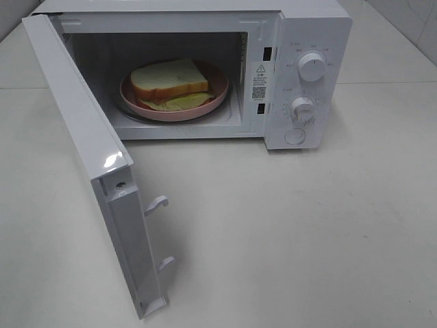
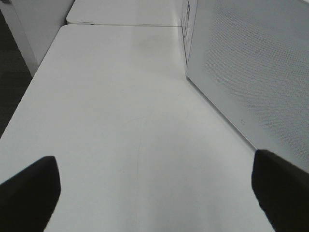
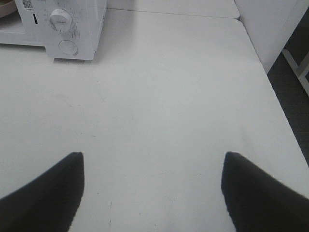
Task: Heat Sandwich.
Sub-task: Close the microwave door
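Observation:
The sandwich (image 1: 169, 80), thick white bread with a tan crust and a green leafy layer, lies on a round pink plate (image 1: 217, 96) inside the white microwave (image 1: 311, 27). The microwave door (image 1: 89, 147) stands swung wide open toward the front left. Neither gripper shows in the exterior high view. In the left wrist view my left gripper (image 2: 154, 193) is open over bare table, with the door's outer face (image 2: 251, 67) beside it. My right gripper (image 3: 152, 191) is open too, above the table, apart from the microwave's control panel (image 3: 67, 24).
Two dials (image 1: 312, 66) and a round button (image 1: 295, 136) sit on the microwave's right panel. Door latch hooks (image 1: 158, 203) stick out from the door's edge. The white table (image 1: 287, 232) spreads in front and to the right; its edge (image 3: 270, 82) drops off beyond.

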### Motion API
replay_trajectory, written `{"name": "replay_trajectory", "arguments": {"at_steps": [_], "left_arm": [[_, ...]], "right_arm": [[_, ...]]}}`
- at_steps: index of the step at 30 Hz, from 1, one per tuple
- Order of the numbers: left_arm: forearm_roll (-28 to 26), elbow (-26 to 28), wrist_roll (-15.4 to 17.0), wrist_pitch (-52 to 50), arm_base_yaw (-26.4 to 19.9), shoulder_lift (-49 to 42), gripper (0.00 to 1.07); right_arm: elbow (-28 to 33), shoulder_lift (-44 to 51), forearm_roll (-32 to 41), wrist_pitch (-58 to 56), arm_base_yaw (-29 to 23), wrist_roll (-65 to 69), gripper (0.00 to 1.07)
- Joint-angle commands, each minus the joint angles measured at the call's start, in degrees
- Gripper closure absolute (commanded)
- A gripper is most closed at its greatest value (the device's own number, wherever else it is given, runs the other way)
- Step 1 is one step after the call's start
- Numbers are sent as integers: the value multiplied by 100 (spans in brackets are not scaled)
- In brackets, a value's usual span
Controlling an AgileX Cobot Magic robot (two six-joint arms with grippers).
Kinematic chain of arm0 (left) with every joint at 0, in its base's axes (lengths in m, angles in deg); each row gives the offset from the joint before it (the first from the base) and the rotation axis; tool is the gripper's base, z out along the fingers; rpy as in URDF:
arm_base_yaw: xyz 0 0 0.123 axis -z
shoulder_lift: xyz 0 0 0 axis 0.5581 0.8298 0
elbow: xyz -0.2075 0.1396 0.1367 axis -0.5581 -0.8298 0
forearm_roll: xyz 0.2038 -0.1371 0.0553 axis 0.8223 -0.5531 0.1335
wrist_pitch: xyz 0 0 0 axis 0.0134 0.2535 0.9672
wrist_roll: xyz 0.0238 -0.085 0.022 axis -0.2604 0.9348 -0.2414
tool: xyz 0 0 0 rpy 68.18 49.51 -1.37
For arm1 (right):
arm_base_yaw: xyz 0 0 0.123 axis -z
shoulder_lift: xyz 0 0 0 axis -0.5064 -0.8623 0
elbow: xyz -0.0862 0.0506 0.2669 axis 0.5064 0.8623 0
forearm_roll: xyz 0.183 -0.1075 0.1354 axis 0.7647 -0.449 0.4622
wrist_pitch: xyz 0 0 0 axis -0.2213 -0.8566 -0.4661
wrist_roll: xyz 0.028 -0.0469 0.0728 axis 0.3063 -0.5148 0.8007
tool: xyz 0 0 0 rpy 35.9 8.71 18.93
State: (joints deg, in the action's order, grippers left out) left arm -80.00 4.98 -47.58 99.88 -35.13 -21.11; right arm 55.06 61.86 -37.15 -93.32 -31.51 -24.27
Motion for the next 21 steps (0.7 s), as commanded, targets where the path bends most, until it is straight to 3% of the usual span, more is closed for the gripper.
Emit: {"name": "replay_trajectory", "arguments": {"at_steps": [1, 21], "left_arm": [[-17, -11, -11, -34, -17, -160, 5], [-17, -11, -11, -34, -17, -160, 5]], "right_arm": [[29, 149, 11, 63, 46, 29, 31], [29, 149, 11, 63, 46, 29, 31]]}}
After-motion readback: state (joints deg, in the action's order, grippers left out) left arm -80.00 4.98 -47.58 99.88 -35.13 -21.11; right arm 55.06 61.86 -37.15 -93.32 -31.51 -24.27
